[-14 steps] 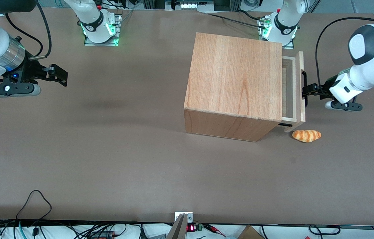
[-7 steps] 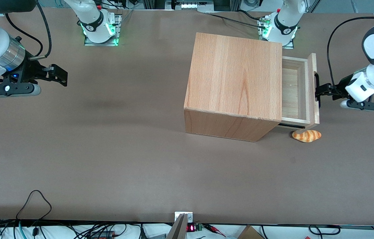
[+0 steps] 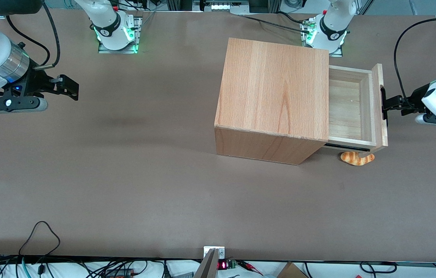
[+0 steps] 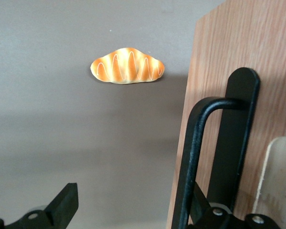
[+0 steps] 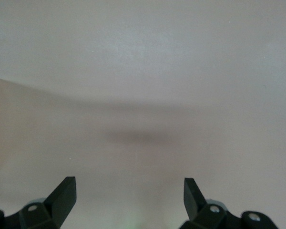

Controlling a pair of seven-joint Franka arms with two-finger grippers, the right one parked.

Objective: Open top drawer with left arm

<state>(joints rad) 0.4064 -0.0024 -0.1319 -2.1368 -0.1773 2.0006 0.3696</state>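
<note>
the top drawer [image 3: 351, 106] stands well out of the cabinet [image 3: 274, 92], farther out than half a second ago, its front panel now overhanging the bread roll [image 3: 357, 158]. the gripper [image 3: 390, 104] sits at the black handle [image 4: 214, 157], apparently hooked around it; whether it clamps cannot be told. bare table [image 3: 419, 173] lies toward the working arm's end.

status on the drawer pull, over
Gripper at the handle, fingers hooked on it. Top drawer well out. Bread roll beside the cabinet, under the drawer front.

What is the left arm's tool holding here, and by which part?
The tool grips the top drawer by its black bar handle, in front of the drawer's front panel.
</note>
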